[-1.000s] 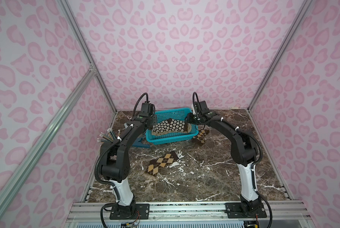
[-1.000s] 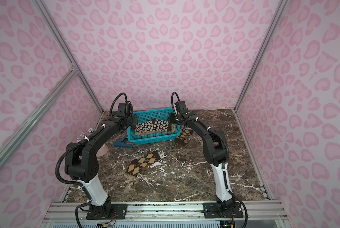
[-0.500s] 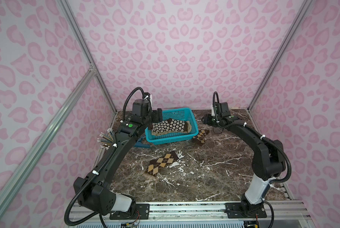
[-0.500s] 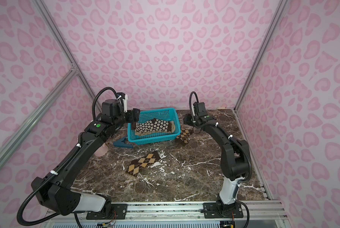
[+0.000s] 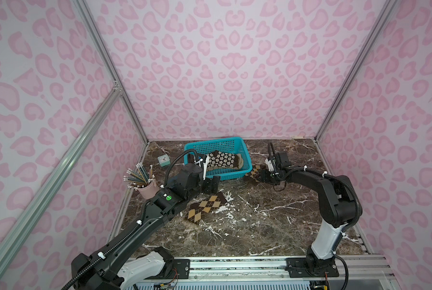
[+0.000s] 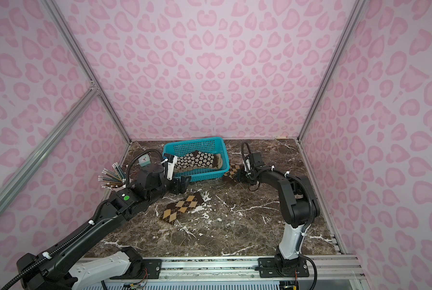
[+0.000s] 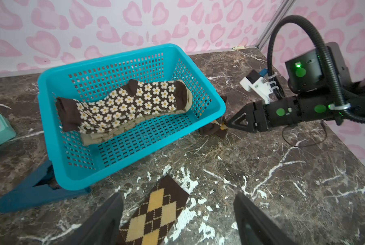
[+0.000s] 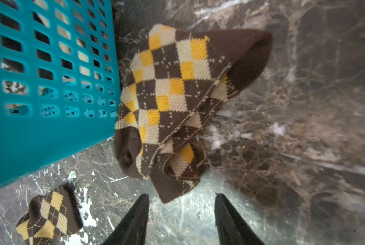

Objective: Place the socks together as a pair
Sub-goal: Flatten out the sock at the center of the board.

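Observation:
A brown-orange argyle sock [image 5: 206, 208] [image 6: 182, 206] lies flat on the marble table. My left gripper [image 5: 211, 184] [image 7: 177, 196] hovers open over its cuff end [image 7: 156, 212], holding nothing. A matching argyle sock [image 5: 253, 173] [image 8: 177, 95] lies crumpled against the right side of the teal basket [image 5: 231, 175]. My right gripper [image 5: 261, 174] [image 8: 181, 194] is open at this sock's near tip, with nothing between its fingers. A dark brown sock with cream flowers [image 5: 222, 159] [image 7: 124, 104] lies in the basket on top of a cream one.
A pink cup of pencils [image 5: 148, 189] and a small mint clock [image 5: 164, 160] stand near the left wall. A blue clamp [image 7: 39, 191] lies by the basket's front left corner. Pink-patterned walls close in three sides.
My left arm drew back from the basket to over the flat sock and its jaws opened wider. My right arm swung away from the basket's rim and dropped to the crumpled sock.

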Robot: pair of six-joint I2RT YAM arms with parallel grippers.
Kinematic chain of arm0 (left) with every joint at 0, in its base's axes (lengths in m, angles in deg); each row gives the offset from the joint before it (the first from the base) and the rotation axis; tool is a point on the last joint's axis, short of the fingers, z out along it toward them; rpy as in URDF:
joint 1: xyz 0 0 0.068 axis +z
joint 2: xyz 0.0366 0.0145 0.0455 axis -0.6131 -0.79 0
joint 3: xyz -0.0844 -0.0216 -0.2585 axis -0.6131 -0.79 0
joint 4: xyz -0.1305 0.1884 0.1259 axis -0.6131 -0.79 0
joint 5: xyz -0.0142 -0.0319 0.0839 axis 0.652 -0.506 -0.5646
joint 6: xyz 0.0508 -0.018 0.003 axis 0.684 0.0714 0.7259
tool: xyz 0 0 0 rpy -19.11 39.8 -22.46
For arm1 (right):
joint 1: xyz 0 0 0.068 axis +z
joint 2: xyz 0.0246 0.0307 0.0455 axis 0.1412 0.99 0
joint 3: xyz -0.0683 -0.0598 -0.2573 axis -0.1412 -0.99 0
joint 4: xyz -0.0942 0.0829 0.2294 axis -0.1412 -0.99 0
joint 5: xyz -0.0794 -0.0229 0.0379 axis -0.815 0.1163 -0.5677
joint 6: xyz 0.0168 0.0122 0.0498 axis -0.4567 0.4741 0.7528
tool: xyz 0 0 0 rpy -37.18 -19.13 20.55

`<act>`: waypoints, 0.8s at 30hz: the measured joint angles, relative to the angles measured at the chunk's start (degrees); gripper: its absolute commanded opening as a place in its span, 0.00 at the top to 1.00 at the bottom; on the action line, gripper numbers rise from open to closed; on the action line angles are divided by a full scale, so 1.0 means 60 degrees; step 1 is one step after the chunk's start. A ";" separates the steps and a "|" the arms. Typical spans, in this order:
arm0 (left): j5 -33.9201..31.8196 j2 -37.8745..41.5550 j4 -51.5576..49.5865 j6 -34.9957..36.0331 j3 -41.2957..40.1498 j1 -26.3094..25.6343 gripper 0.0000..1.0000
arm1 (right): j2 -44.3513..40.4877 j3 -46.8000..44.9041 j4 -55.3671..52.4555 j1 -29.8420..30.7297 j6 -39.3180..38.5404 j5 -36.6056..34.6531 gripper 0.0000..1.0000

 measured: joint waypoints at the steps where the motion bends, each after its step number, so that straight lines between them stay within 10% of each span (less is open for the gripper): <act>1: -0.0015 0.0066 0.0000 -0.0066 -0.0138 -0.0106 0.16 | 0.0113 -0.0029 0.0131 0.0000 0.0000 -0.0026 0.52; 9: -0.0335 0.0718 -0.0044 -0.0546 -0.1045 -0.0525 0.17 | 0.0688 -0.0073 0.1220 0.0018 0.0004 -0.0186 0.99; 24: -0.0852 0.1763 -0.0780 -0.0729 -0.1002 -0.0532 0.17 | -0.3869 -0.1741 0.1570 0.0000 0.0135 -0.0018 1.00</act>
